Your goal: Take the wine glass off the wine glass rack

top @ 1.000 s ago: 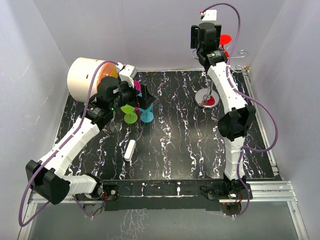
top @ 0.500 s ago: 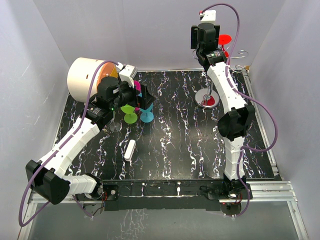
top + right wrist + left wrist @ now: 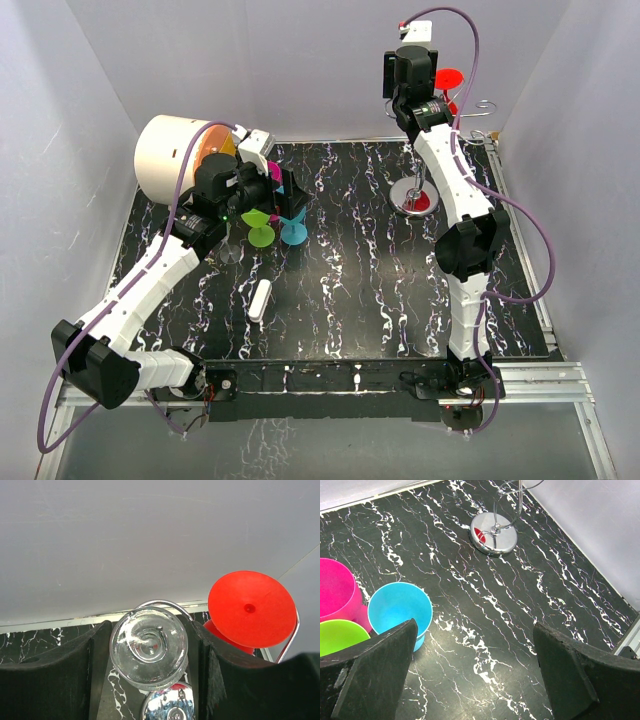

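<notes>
A clear wine glass (image 3: 148,647) hangs foot-up from a curled arm of the silver wine glass rack (image 3: 165,603), whose shiny round base (image 3: 413,196) stands at the back right of the table. My right gripper (image 3: 151,625) is raised at the rack's top, one finger on each side of the clear glass; the left finger is at its rim and a thin gap shows on the right. A red wine glass (image 3: 251,608) hangs on the neighbouring arm. Over the table's left side my left gripper (image 3: 475,665) is wide open, holding nothing.
Pink (image 3: 335,590), blue (image 3: 400,610) and green (image 3: 340,635) cups stand just below the left gripper. A cream drum (image 3: 170,155) lies at the back left. A small white piece (image 3: 260,300) lies on the marbled table. Grey walls close in behind the rack.
The right gripper's jaws have narrowed around the clear wine glass. Neither arm has visibly shifted.
</notes>
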Controlling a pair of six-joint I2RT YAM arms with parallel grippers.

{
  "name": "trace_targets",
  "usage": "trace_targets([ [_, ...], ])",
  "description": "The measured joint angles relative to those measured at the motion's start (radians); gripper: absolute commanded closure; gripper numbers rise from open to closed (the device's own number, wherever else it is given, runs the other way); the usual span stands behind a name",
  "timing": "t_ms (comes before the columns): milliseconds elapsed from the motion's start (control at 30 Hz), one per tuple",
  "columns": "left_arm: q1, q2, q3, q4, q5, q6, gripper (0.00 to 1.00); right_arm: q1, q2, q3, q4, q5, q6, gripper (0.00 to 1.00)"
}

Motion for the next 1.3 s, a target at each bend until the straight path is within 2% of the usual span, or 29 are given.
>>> trace_targets([
  [833,0.0,0.0,0.0,0.0,0.0,0.0,0.01,-0.001,0.0,-0.002,0.048,-0.037,0.07,0.69],
  [1300,0.0,0.0,0.0,0.0,0.001,0.0,0.01,0.0,0.0,-0.002,0.105,0.022,0.06,0.69],
])
